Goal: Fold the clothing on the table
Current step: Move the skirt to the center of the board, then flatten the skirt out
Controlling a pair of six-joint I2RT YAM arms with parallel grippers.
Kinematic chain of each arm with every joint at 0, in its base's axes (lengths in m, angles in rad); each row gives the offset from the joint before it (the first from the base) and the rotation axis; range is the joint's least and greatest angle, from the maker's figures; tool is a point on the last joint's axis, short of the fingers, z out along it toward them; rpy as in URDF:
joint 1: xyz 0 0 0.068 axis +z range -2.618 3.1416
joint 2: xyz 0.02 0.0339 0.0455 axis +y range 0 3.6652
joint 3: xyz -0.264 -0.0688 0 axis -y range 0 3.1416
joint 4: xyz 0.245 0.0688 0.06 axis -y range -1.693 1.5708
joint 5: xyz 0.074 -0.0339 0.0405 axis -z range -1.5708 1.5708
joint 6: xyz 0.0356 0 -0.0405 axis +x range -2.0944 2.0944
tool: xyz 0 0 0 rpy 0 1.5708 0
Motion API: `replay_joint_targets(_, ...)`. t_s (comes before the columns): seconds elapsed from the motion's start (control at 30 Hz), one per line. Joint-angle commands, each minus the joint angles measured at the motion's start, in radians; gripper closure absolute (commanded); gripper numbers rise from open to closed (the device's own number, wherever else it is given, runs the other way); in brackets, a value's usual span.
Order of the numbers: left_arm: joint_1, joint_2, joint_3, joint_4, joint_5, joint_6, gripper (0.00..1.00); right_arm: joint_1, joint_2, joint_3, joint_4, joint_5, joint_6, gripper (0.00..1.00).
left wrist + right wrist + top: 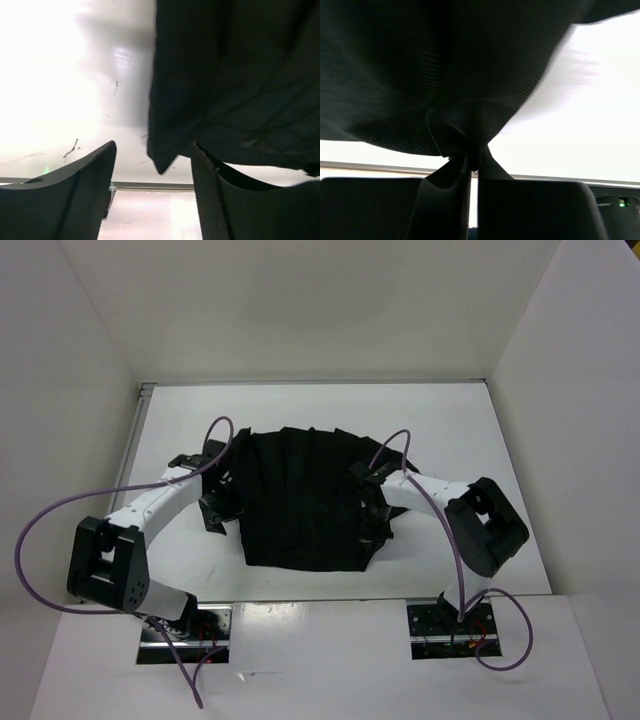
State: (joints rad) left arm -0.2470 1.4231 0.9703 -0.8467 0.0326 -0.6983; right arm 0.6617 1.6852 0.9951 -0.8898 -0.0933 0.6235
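**One garment, two pincers at its sides**

The white surface [300,405] lies bare along its far edge and down its left and right edges. White walls [90,350] enclose those three sides.

One piece of black pleated clothing [300,500] lies around the middle of the surface, its near hem close to the near edge.

There are two pincers. The left pincer [218,508] is at the clothing's left edge, its fingers apart, with a loose corner of fabric hanging between them in the wrist view. The right pincer [372,512] is at the clothing's right edge, clamped on a bunched fold of the clothing.
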Motion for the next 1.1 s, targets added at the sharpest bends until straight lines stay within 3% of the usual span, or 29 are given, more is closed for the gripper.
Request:
replay_joint_targets(0.0,0.005,0.017,-0.025,-0.023,0.035,-0.03,0.32,-0.065,-0.038,0.034,0.017,0.038,-0.033,1.0)
replay_joint_targets(0.13,0.005,0.066,-0.036,-0.012,0.056,-0.04,0.42,-0.099,-0.058,0.034,0.026,0.029,-0.044,1.0)
replay_joint_targets(0.57,-0.017,0.092,-0.06,0.066,0.154,-0.049,0.43,-0.099,-0.058,0.005,0.048,-0.042,-0.044,1.0)
replay_joint_targets(0.63,-0.017,0.118,-0.071,0.077,0.187,-0.038,0.52,-0.099,-0.058,0.005,0.048,-0.042,-0.044,1.0)
replay_joint_targets(0.67,-0.017,0.147,-0.088,0.089,0.187,-0.038,0.61,-0.099,-0.058,0.005,0.048,-0.042,-0.044,1.0)
replay_joint_targets(0.77,-0.017,0.178,-0.123,0.113,0.207,-0.029,0.63,-0.099,-0.067,0.005,0.048,-0.042,-0.044,1.0)
replay_joint_targets(0.83,-0.017,0.178,-0.124,0.127,0.216,-0.029,0.77,-0.099,-0.077,0.005,0.048,-0.051,-0.035,1.0)
replay_joint_targets(0.87,-0.017,0.178,-0.124,0.127,0.216,-0.029,0.87,-0.099,-0.087,0.005,0.039,-0.051,-0.034,0.98)
replay_joint_targets(0.9,-0.017,0.178,-0.124,0.127,0.216,-0.029,0.99,-0.099,-0.087,0.005,0.038,-0.051,-0.025,0.86)
replay_joint_targets(0.93,-0.017,0.169,-0.107,0.127,0.216,-0.038,1.0,-0.099,-0.099,0.005,0.029,-0.051,-0.025,0.67)
replay_joint_targets(1.0,-0.017,0.134,-0.065,0.117,0.216,-0.047,1.0,-0.099,-0.134,0.014,-0.009,-0.036,0.007,0.46)
replay_joint_targets(1.07,-0.017,0.071,-0.042,0.106,0.205,-0.061,1.0,-0.099,-0.186,0.023,-0.064,0.009,0.044,0.38)
